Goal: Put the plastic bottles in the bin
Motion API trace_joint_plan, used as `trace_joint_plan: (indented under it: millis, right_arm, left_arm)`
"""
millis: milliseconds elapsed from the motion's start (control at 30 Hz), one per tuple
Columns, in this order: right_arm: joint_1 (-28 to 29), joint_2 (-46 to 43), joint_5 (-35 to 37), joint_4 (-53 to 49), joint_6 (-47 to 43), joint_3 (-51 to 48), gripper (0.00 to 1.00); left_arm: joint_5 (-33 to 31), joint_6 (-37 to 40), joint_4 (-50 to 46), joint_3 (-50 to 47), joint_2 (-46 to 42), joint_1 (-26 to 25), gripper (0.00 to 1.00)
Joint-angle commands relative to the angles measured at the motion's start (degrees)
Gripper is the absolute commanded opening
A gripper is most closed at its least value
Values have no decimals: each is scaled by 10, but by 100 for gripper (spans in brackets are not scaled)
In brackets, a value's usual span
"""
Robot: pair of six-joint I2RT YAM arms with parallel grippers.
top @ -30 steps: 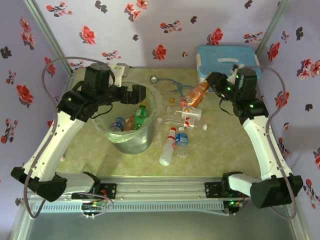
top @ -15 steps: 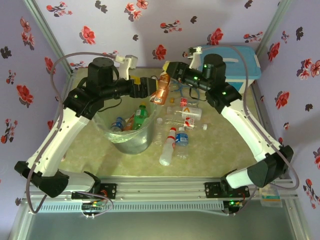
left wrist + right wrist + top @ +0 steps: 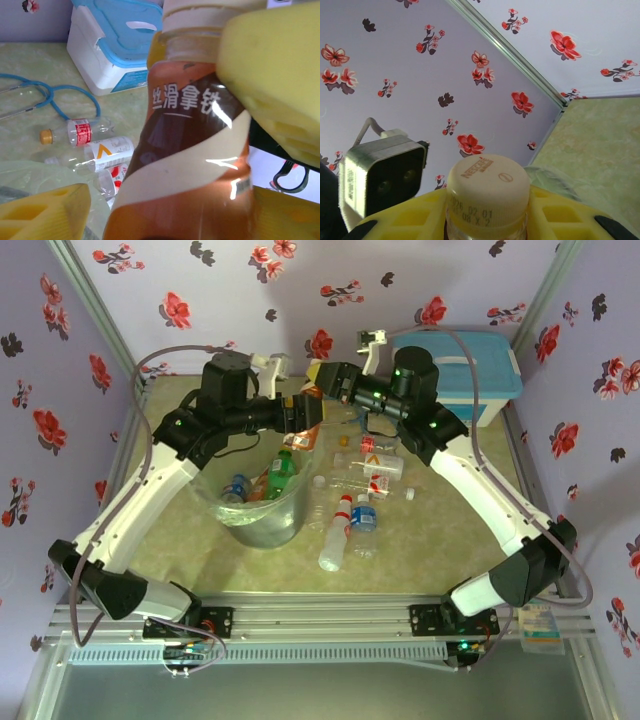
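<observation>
1. Where the two arms met in the upper centre of the top view, the amber-brown bottle (image 3: 310, 395) hung tilted between them, above the far rim of the bin (image 3: 250, 525).
2. The right gripper (image 3: 324, 375) was clamped on the bottle's top end. In the right wrist view its yellow pads (image 3: 560, 215) pressed on either side of the cream cap (image 3: 487, 185), at the lower centre of the frame.
3. The left gripper (image 3: 302, 420) sat lower on the same bottle, with its jaws apart around the body.
4. In the left wrist view the bottle's brown label ran down the centre of the frame.
   - The lower-left finger (image 3: 45, 215) stood clear of the bottle, with clear bag showing in the gap.
   - The lower-right finger (image 3: 290, 215) lay just beside the bottle. Contact could not be told.
5. The bin, at centre left of the top view, held a green bottle (image 3: 281, 468) and a blue-labelled bottle (image 3: 237, 487).
6. The loose bottles (image 3: 335, 540) lay on the table (image 3: 440, 540) just right of the bin at mid-frame, well apart from both grippers.
7. The white box (image 3: 480, 375) with the light-blue lid stood at the upper right.
</observation>
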Motion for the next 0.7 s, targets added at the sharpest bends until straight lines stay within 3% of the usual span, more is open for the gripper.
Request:
trace_joint_plan:
  millis: [0,67,167,233,367,433,533,667]
  right_arm:
    - [5,3,-16,41,6,15,15]
    - [5,5,-16,44,6,15,15]
    - [5,5,-16,46,7,14,18]
    - [5,5,-15,49,6,13,30]
    - [4,-3,-7,76,7,-1,69]
    - [2,-7,1,74,6,-4,83]
    - [-12,-22,19,66,2,-13,96]
    - [-61,-64,63,58,12,-50,98]
  left_arm:
    - [9,4,22,-6,-2,-3,68]
    - [9,4,23,-6,-2,-3,60]
    - [8,5,23,-7,-4,-2,58]
    - [7,5,23,-8,-5,-1,58]
    - [-1,4,23,-11,-10,5,55]
    - [-1,6,18,-12,-15,12,54]
    - [-2,9,4,-12,-27,27,52]
    - [-13,10,-60,-5,-47,64,52]
